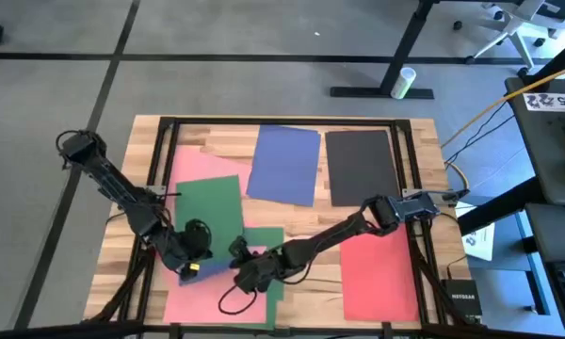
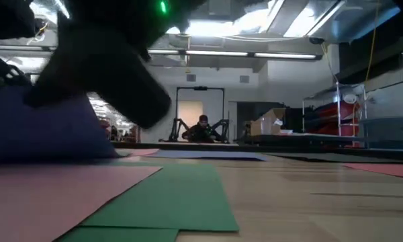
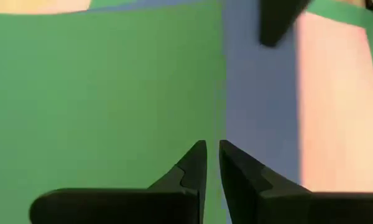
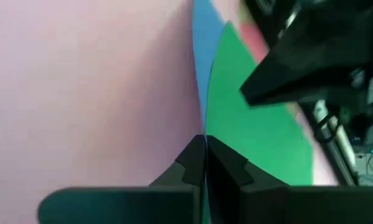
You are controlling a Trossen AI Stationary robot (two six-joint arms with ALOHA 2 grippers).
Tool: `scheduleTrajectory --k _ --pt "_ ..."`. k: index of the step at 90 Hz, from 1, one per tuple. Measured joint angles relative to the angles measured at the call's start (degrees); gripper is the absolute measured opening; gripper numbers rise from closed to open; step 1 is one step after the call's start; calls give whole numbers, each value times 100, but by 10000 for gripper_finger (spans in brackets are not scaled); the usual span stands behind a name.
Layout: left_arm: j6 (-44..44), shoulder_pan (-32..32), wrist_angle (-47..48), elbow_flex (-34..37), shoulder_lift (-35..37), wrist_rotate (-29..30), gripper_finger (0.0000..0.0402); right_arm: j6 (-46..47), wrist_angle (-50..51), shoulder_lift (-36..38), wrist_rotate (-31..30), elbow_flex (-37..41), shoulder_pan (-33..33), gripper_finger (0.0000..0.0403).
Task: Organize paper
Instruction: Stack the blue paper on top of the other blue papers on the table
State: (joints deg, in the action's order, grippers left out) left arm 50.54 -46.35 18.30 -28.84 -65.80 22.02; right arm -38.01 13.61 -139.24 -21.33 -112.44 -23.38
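So both arms are down at the near edge of the surface (image 1: pixel 424 311), working the messy pile there. The left gripper (image 1: pixel 196 266) has its fingers almost closed, just a thin gap, sitting right on the seam where a green sheet (image 3: pixel 105 81) overlaps a blue one (image 3: pixel 258 106). Can't tell if it's actually got an edge pinched. The right gripper (image 1: pixel 248 276) is just beside it, fingers pressed together on what looks like the raised edge of the blue and green sheets, with a pink sheet (image 4: pixel 87 87) behind.

Progress-wise I'd say early to middle: the near pile of pink and green sheets (image 1: pixel 207 212) sits overlapped at odd angles, nothing squared up. A red sheet (image 1: pixel 379 278) lies alone to the right. Farther back, a blue sheet (image 1: pixel 284 163) and a black one (image 1: pixel 361 167) lie flat and apart, not stacked.

Room is tight between the two grippers, so I'd guess a collision risk. Bare wood shows at centre and along the far edge.
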Motion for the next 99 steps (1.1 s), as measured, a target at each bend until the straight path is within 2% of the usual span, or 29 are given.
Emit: scheduleTrajectory --k 34,59,99 --pt "2 -236 1011 -625 262 5 27 9 1011 0 -30 -1248 -23 0" --pt "2 -388 1123 -683 269 220 27 2 2132 3 -52 -2265 -24 0" --pt "46 -398 1111 -682 269 227 27 -86 2086 266 -39 -2256 -32 0"
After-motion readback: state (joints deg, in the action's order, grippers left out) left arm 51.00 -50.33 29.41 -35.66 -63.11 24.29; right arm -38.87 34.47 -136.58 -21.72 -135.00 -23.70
